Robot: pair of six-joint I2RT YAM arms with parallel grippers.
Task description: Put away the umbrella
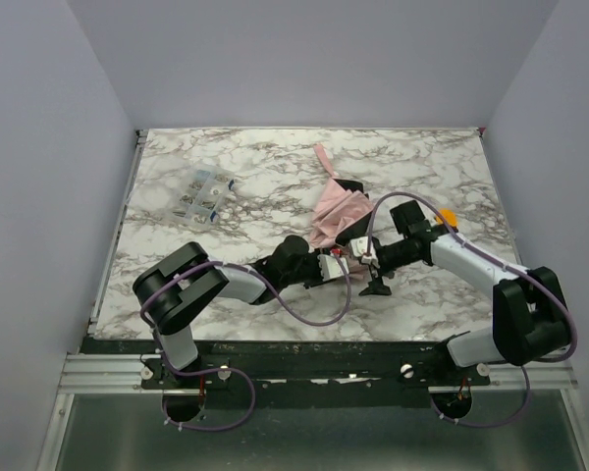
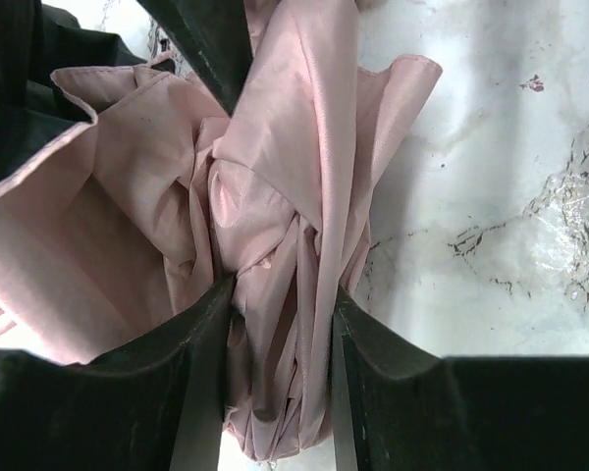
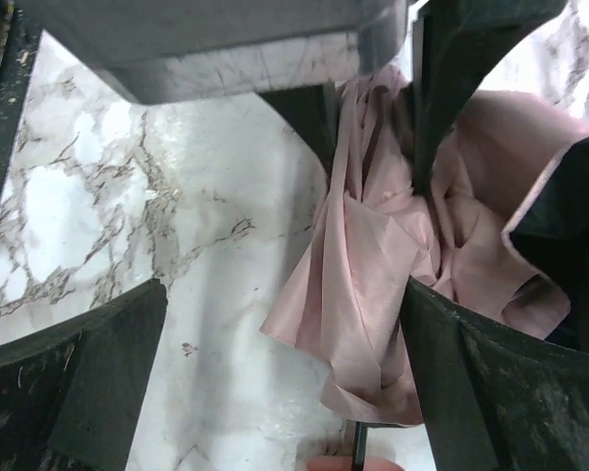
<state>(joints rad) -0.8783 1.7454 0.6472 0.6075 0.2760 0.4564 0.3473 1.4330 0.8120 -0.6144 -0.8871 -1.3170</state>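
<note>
The left hand (image 2: 282, 294) pinches the umbrella (image 2: 294, 147) by its pink cloth, the right hand (image 3: 275, 324) sits spread wide beside it — bundling step, I think; next, grab more folds.

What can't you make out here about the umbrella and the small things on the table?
Umbrella shaft and handle: top view, under fabric and arms; right wrist view, cut by the bottom edge.
Orange object: top view, partly behind the right arm, too small.
Clear box contents: top view, too small.
What the left end effector pinches beneath the fabric: left wrist view, folds hide it.
</note>
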